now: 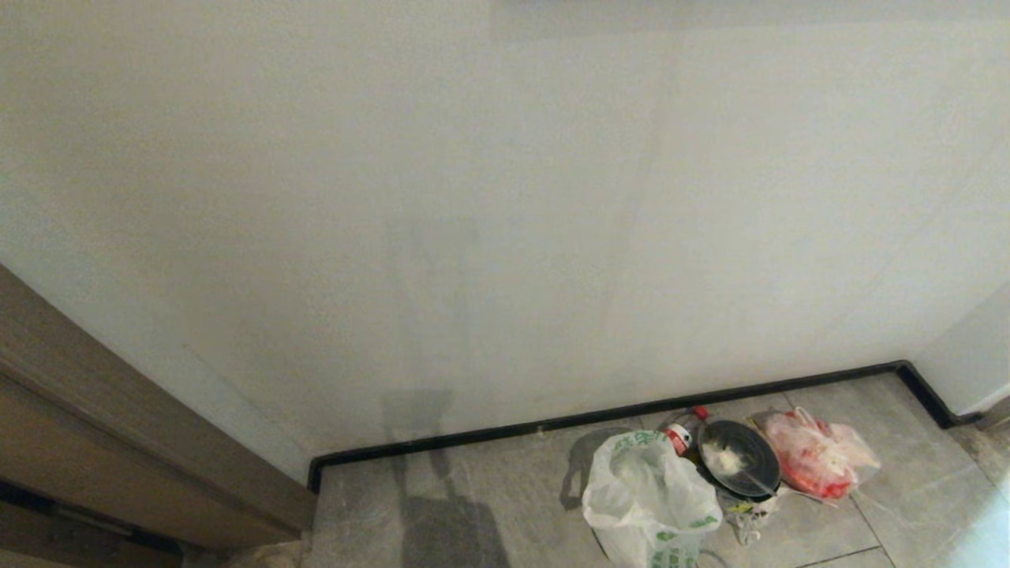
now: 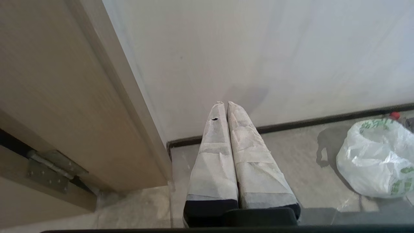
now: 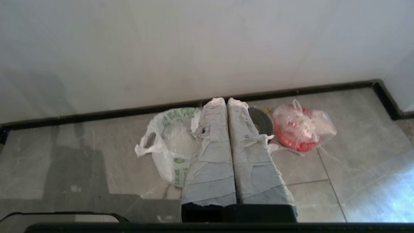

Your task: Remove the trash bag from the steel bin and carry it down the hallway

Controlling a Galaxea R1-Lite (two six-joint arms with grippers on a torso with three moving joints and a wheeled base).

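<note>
The trash bag (image 1: 649, 497), thin crinkled translucent white plastic with green print, sits puffed up on the grey tiled floor (image 1: 489, 489) near the black baseboard (image 1: 600, 414). Just beside it lie a dark bowl (image 1: 740, 468), a red-capped bottle (image 1: 685, 432) and a clear bag (image 1: 821, 454) of red contents. The left claw (image 2: 225, 103) and the right claw (image 3: 225, 99) are both closed and empty, their tape-wrapped fingers pressed together.

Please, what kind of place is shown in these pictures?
Probably an indoor hallway corner by a doorway. A white wall meets grey floor tiles along a black baseboard, a wooden door frame stands on the left, and bagged rubbish, including a white trash bag, lies on the floor.
</note>
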